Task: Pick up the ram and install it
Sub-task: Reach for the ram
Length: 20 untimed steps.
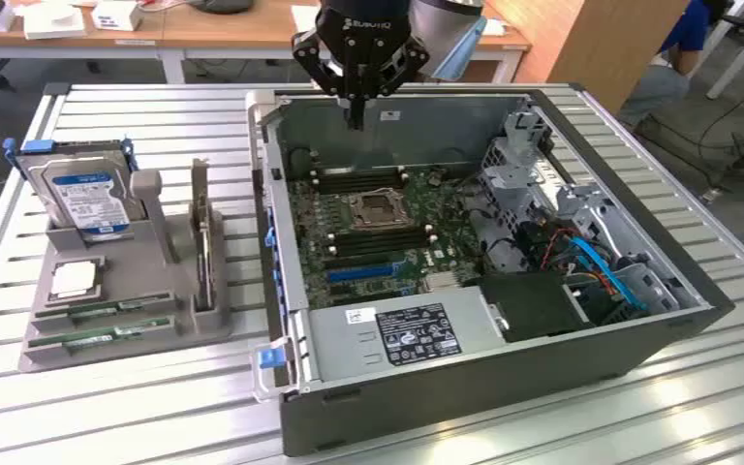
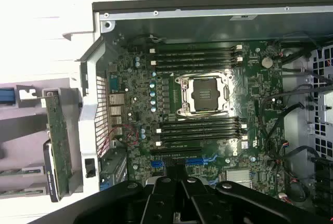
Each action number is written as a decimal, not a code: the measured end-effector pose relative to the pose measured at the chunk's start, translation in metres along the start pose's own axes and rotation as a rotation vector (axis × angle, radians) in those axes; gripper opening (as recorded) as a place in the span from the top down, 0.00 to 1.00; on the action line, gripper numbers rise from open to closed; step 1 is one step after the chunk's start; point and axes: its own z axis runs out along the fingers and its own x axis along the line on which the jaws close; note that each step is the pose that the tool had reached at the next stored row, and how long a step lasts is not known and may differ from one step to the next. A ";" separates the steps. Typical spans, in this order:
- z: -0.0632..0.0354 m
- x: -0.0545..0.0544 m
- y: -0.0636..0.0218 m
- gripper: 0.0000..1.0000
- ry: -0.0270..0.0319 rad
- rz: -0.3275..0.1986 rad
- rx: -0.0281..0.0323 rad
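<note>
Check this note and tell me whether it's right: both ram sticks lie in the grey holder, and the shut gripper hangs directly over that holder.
Not right. The gripper hangs over the open computer case, not over the grey holder, as the exterior view shows. The rest stands: the gripper is shut, and one ram stick and the second ram stick lie in the holder.

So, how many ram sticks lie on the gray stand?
2: the front ram stick on the gray stand, the back ram stick just behind it. Others may be hidden.
</note>
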 end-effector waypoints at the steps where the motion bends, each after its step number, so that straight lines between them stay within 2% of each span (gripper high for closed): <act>1: 0.0000 0.000 0.0000 0.91 0.0000 0.000 0.0000; 13: 0.0000 0.000 0.0000 0.91 0.0000 0.000 0.0000; 20: -0.0001 0.007 -0.0005 0.91 0.0000 0.000 0.0000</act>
